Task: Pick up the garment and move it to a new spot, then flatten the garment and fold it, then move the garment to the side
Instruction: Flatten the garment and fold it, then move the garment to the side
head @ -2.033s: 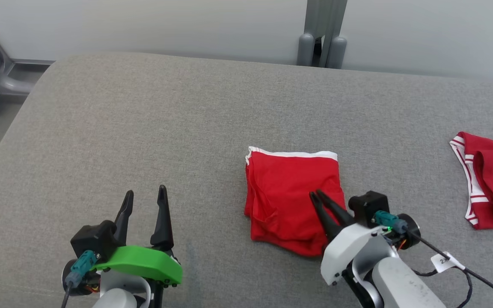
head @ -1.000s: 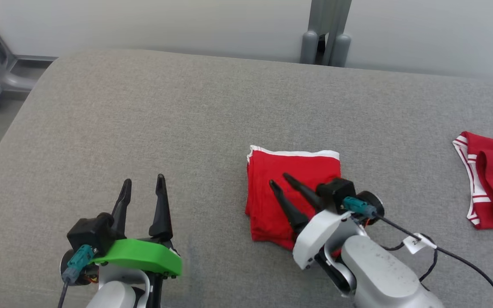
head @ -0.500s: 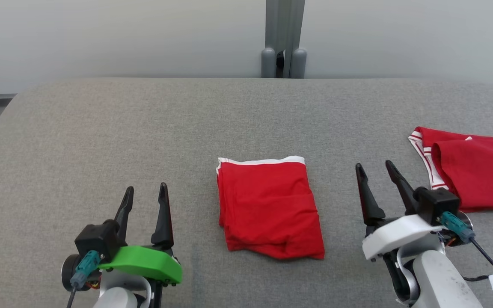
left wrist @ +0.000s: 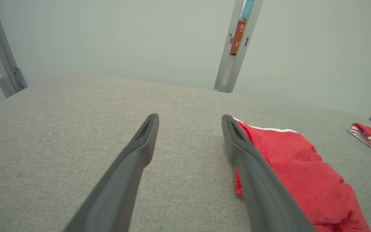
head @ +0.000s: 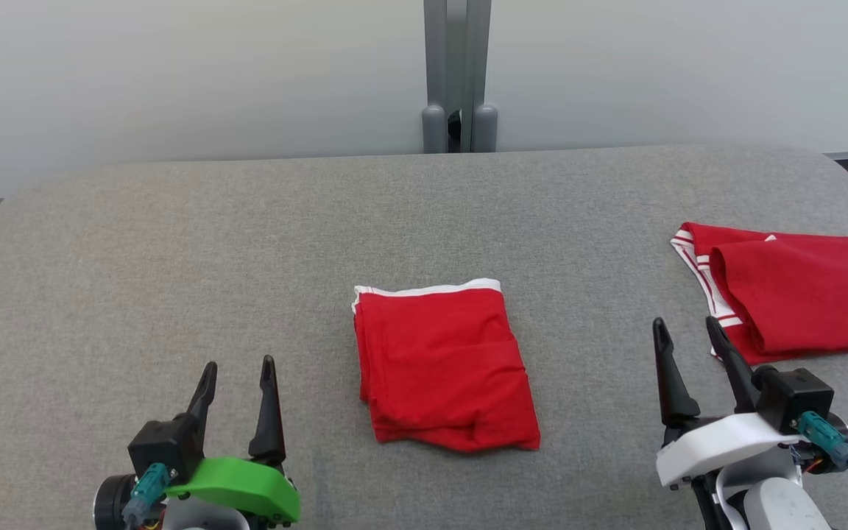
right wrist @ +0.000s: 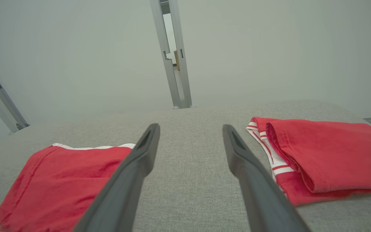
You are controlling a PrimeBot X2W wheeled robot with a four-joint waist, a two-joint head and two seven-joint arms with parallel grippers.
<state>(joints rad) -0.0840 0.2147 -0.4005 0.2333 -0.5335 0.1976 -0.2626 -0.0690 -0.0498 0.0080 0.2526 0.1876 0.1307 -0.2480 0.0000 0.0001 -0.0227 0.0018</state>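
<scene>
Red folded cloth garment with a white waistband [head: 442, 364] lies flat near the middle of the grey fabric-covered tabletop [head: 174, 258], a little toward its near edge, and nothing holds it. Your green-shelled left gripper [head: 239, 363] and white-shelled right gripper [head: 685, 322] hover by the near edge on either side of it, both with jaws wide apart and empty. To shift it sideways cleanly, pinch all the layers at one folded edge and slide low so the fold holds. Stop short of the second red garment with striped trim [head: 792, 298] by the right edge. Two seconds ago your right gripper lay on the garment's near right corner, fingers nearly together; now it is clear of the cloth. The camera has swung as well.
</scene>
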